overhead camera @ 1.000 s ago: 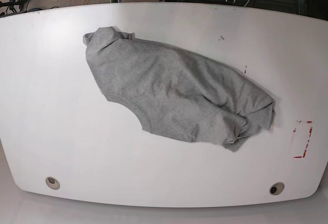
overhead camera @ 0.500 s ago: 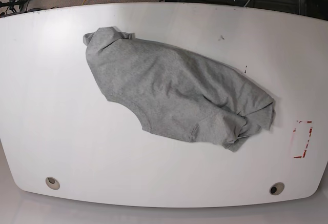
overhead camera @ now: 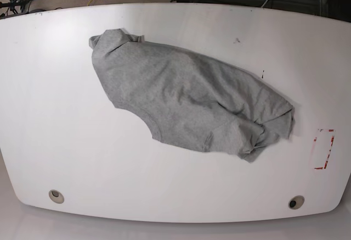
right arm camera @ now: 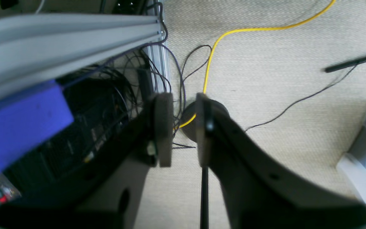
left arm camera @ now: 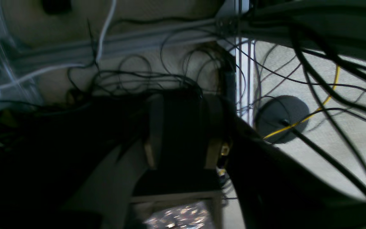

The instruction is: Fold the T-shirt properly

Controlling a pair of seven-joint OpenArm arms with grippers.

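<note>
On the white surface (overhead camera: 49,113), toward its left-centre and running to the right, the T-shirt (overhead camera: 186,102) lies crumpled in a slanted heap, one end bunched at the far left, the other rumpled near the right edge. No fold has been made; by my judgement the task is at its opening step, with neither arm over the cloth. The next move calls for both arms to come down, take two corners or a hem, and spread the garment flat. The right tool (right arm camera: 184,127) hangs above carpet, its pads slightly parted and pinching nothing. The left tool (left arm camera: 183,136) is spread somewhat wider (dim view) and empty. Red marks (overhead camera: 323,149) sit at the surface's right. Beyond lie beige carpet (right arm camera: 265,63), a yellow cable (right arm camera: 233,31) and tangled black cables (left arm camera: 170,70).
</note>
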